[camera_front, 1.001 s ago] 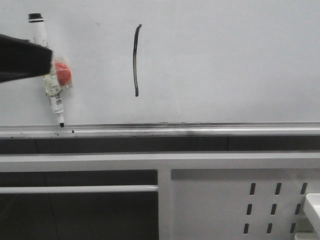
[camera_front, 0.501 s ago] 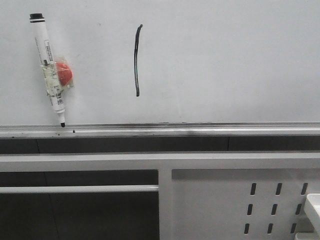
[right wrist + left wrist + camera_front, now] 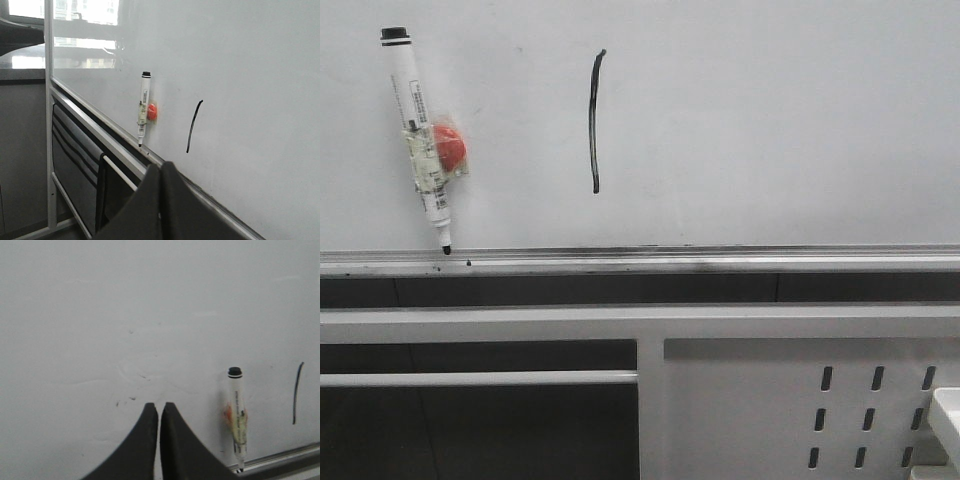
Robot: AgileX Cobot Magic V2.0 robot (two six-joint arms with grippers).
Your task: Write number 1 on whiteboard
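Front view shows the whiteboard (image 3: 770, 120) filling the upper part of the frame, with the number 1 (image 3: 595, 120) as a thin black stroke in the upper middle-left. A marker pen (image 3: 418, 140) stands almost upright at the upper left, its tip on the silver ledge (image 3: 720, 262), with a red magnet (image 3: 449, 145) beside it. The left claw (image 3: 159, 412) is clenched and grasps nothing. The right claw (image 3: 160, 172) is clenched too, also with nothing in it.

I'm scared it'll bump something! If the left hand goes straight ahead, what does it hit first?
Probably the bare whiteboard. The left hand faces it, beside the pen; how far off it is isn't clear.
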